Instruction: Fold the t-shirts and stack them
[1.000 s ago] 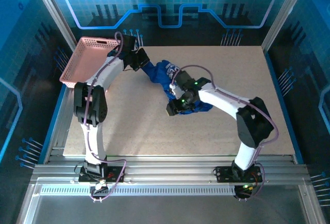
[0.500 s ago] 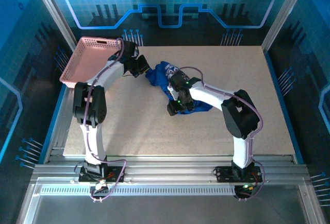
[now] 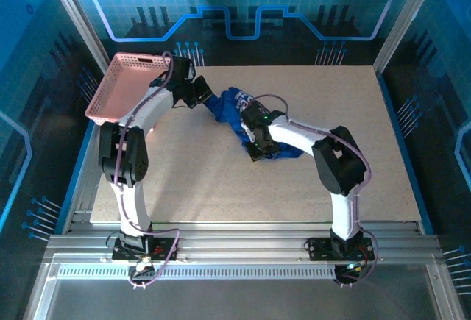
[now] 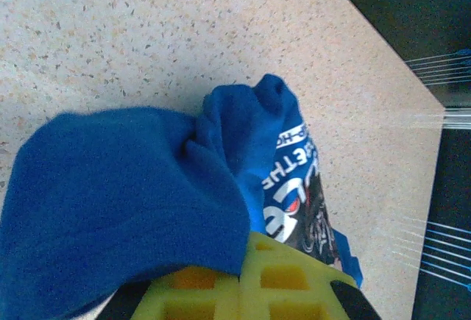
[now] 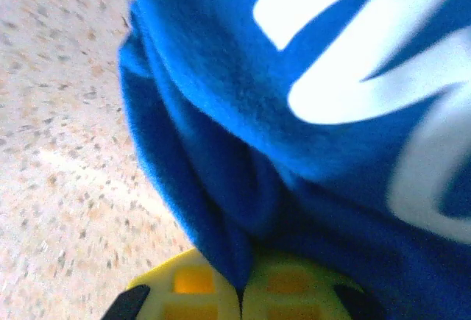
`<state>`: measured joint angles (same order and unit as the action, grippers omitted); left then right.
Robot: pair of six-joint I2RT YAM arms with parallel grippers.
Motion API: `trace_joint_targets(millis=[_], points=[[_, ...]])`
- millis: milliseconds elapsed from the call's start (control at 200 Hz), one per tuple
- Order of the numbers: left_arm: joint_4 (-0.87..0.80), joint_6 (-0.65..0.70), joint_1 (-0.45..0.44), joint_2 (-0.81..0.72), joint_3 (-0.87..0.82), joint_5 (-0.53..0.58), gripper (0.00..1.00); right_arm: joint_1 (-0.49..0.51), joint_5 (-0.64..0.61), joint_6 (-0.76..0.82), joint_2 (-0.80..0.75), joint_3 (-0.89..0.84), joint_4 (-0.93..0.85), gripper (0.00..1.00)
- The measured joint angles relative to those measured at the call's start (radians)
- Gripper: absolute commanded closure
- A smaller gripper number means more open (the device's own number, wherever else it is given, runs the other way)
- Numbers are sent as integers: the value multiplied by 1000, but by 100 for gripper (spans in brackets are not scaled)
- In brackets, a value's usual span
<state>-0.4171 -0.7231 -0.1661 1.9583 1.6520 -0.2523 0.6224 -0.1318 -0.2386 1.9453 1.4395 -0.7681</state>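
Since the earlier frames, the right arm's elbow is drawn inward and the right gripper (image 3: 256, 147) sits slightly farther up the table (image 3: 221, 187); the left gripper (image 3: 200, 93) is almost unmoved. The t-shirt (image 3: 229, 110) lies crumpled on the table between the two grippers, unfolded, with part of its printed lettering facing up. In the right wrist view, a fold of blue cloth runs down between the yellow fingers (image 5: 191, 290), so the jaws are closed on the t-shirt. In the left wrist view, cloth is bunched over the yellow fingers (image 4: 280, 290), and the jaws appear clamped on a second portion of the t-shirt. The cloth is judged light, soft and limp: it will sag and bunch between grip points and carries no breakage risk. Hold should be taken at hems or shoulder seams, well apart, to spread it flat. The pink basket (image 3: 129, 77) stands at the far left corner, beside the left gripper; no cloth is visible inside it.
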Motion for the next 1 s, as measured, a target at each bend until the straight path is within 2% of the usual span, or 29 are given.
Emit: trace_joint_targets(millis=[205,375,760,880,1000], points=[[-27,16,48,-118,20,-3,100,-102,-14,44,-249,161,-82,100],[-50,23,100,-188,108,-7,100,-290,37,86,-403,269,-138,100],[-62,7,224,-230,245,-34,100,-622,166,108,-404,424,-219,100],[-55,-14,227,-202,324,-46,100,-658,229,97,-363,555,-222,100],[-12,-39,227,-201,324,-63,100,-664,310,90,-329,650,-212,99]])
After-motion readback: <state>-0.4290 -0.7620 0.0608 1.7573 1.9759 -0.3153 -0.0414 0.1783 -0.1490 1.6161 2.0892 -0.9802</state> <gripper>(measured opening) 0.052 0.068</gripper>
